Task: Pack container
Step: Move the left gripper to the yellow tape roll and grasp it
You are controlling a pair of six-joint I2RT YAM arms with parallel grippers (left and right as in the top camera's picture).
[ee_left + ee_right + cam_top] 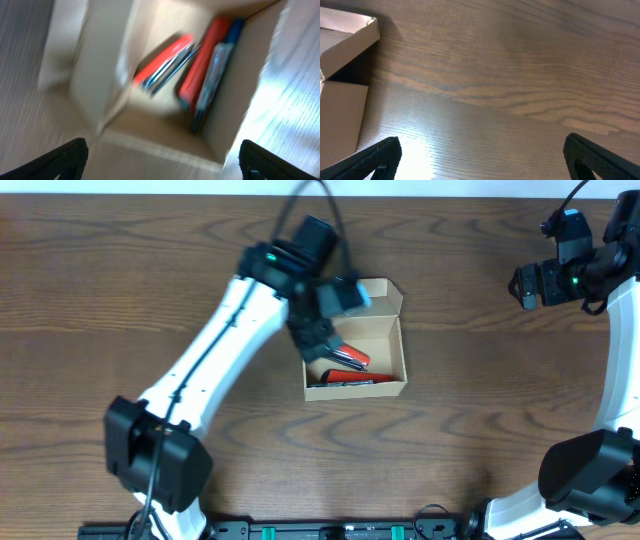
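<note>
The open cardboard box (385, 340) sits mid-way along the table (120, 280). Inside it lie a red pocket knife, a red marker and a blue marker (220, 65). The left gripper (320, 340) hovers over the box's left side, jaws wide and empty. The right gripper (480, 160), far right, is equally wide and empty.

Dark wood table (480, 380) w/ tan cardboard container (356, 390) resting approx mid-table, lid flap open.

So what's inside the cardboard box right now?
The container holds a red pocket knife lying slanted and a red marker along its near wall. The left gripper hides its far-left corner; the wrist view is too blurred to add more.
</note>
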